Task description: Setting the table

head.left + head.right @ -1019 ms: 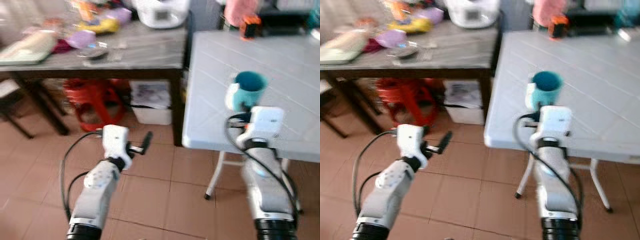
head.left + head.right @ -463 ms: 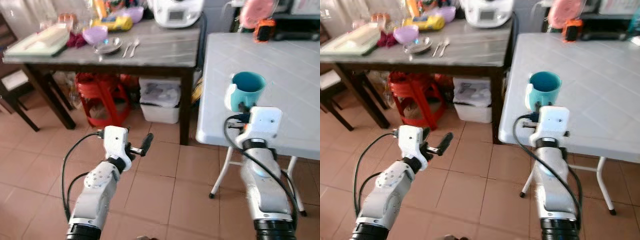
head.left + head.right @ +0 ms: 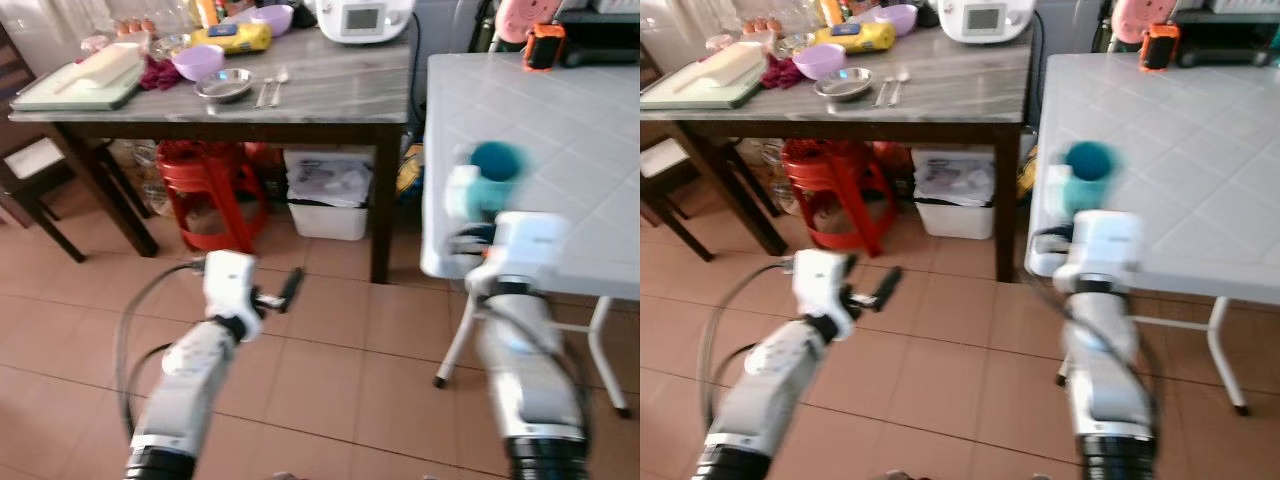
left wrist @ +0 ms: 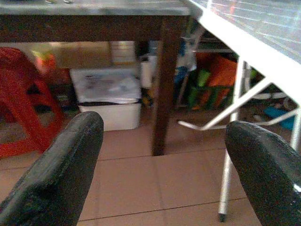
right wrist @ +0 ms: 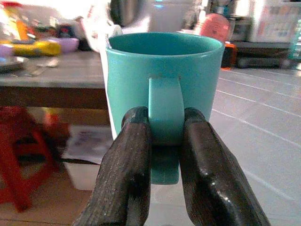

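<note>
Right gripper [image 5: 162, 155] clamped on handle of teal mug [image 5: 164, 84], held upright over near edge of white folding table [image 3: 560, 130] | left gripper [image 4: 160, 155] fingers spread apart, nothing between, above tiled floor [image 3: 330, 350] near dark wooden table [image 3: 330, 85]

Your teal mug [image 3: 494, 172] smeared by motion blur in head views; handle and rim not readable there. Right gripper [image 5: 165, 141] fingers hidden behind own wrist housing in head views. Mug base cut from your sight by fingers [image 5: 128, 179] in right wrist view. White worktop [image 3: 560, 130] cut off at right edge. Items on dark worktop [image 3: 330, 85] far end large enough to name. Left gripper [image 4: 164, 155] fingers cropped by frame bottom.
</note>
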Available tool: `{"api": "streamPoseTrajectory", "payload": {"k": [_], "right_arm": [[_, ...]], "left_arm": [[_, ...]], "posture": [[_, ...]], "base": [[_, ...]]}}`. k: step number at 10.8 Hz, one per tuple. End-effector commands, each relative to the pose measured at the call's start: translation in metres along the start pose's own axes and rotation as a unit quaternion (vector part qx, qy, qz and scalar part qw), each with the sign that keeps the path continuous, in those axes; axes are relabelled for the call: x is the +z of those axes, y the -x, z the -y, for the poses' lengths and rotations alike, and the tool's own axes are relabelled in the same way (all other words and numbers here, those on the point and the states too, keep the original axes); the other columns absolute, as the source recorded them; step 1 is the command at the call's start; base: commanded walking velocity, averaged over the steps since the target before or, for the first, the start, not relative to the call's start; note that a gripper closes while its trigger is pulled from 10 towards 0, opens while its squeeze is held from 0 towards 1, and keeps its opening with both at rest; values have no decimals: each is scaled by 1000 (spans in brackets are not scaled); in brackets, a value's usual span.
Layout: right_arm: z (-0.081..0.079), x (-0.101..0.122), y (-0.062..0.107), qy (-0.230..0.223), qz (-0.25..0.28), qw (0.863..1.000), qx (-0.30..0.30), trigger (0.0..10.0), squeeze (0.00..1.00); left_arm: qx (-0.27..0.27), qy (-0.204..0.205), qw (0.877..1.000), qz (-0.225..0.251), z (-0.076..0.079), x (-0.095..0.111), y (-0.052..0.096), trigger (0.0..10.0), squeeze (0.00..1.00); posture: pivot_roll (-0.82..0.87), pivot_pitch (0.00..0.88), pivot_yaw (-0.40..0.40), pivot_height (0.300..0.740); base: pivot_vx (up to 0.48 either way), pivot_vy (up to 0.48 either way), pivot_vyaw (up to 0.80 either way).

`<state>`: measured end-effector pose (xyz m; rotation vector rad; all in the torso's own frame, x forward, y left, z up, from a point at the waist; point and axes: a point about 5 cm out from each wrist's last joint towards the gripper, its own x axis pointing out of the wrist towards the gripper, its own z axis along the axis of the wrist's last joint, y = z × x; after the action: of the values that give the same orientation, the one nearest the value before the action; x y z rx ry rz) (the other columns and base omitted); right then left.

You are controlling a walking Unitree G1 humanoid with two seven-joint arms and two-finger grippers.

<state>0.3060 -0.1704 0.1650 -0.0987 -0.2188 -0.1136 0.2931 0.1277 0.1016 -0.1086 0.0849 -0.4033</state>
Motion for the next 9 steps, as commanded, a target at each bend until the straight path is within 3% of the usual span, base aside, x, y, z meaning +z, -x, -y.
{"api": "streamPoseTrajectory", "payload": {"k": [1, 7, 9], "right_arm": [[4, 2, 0, -1, 5, 1000, -7, 10000, 0], [5, 0, 0, -1, 4, 1000, -10, 10000, 0], [5, 0, 1, -2, 4, 1000, -10, 10000, 0]], "left_arm": [[-3, -5, 1000, 3, 2, 1, 0, 10000, 0], [-7, -10, 1000, 3, 4, 0, 1, 10000, 0], [-14, -10, 1000, 18, 6, 4, 2, 10000, 0]], "posture": [[-22, 81, 139, 740], [-19, 84, 141, 740], [-18, 85, 141, 740]], "base": [[0, 476, 0], [0, 475, 0], [0, 131, 0]]}}
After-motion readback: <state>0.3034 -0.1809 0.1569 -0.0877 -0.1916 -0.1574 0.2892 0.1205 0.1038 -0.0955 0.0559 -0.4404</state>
